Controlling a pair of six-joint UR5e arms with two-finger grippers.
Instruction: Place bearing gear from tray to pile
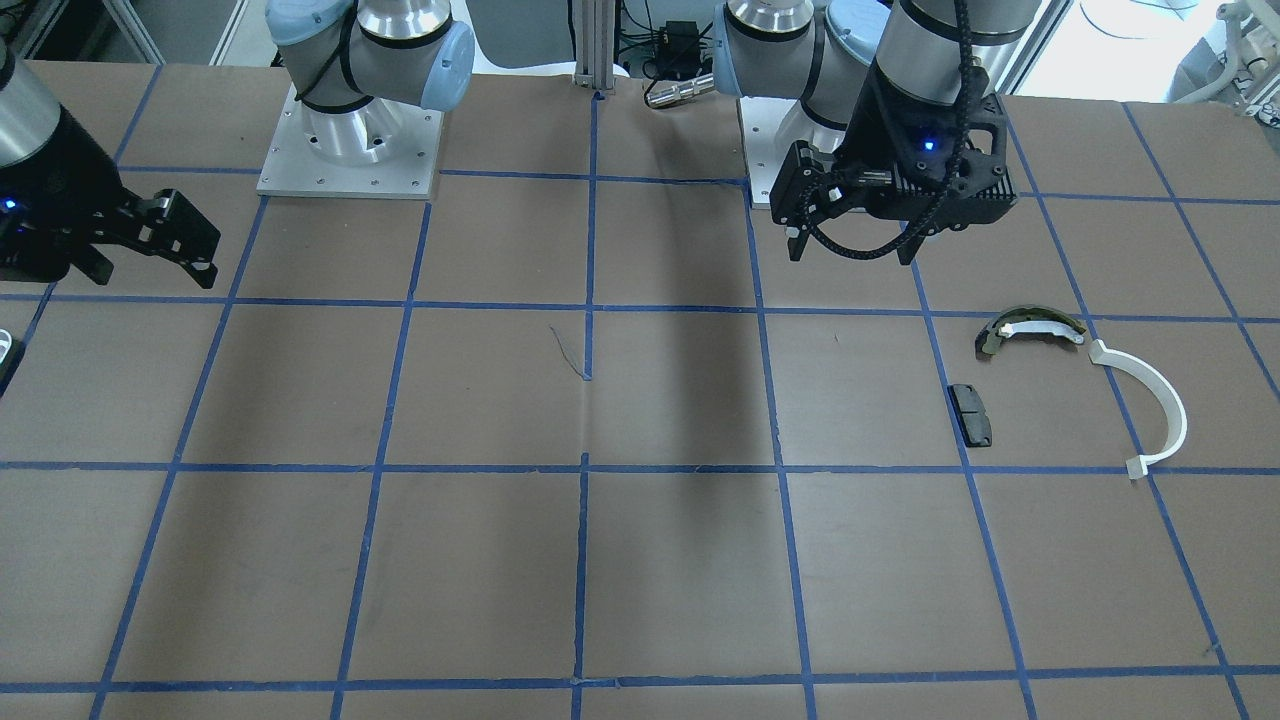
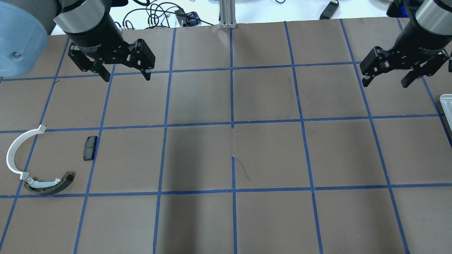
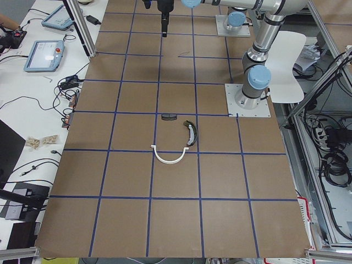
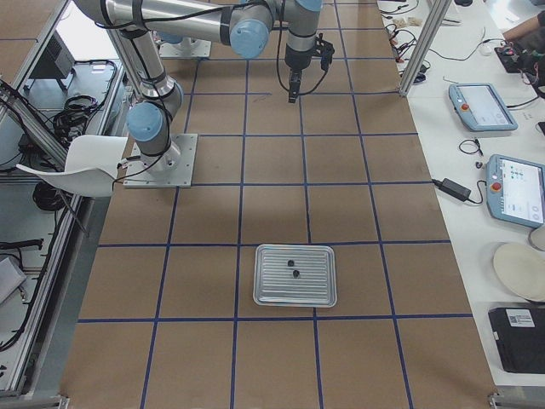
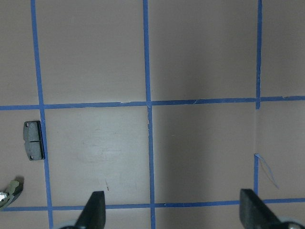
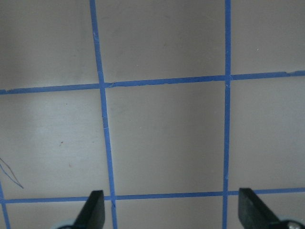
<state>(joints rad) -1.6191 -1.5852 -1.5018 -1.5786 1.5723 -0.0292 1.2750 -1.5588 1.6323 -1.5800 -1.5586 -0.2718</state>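
Bearing gears (image 4: pixel 295 274) are seen on the tray (image 4: pixel 319 290) at the desk's (image 2: pixel 268 151) right end, nearest the right fingers (image 2: pixel 369 70); both pairs are spread wide and empty.

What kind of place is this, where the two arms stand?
Most likely a robotics laboratory or test cell. A left arm and a right arm are bolted to a table marked with a blue tape grid, and teach pendants lie on the side bench.
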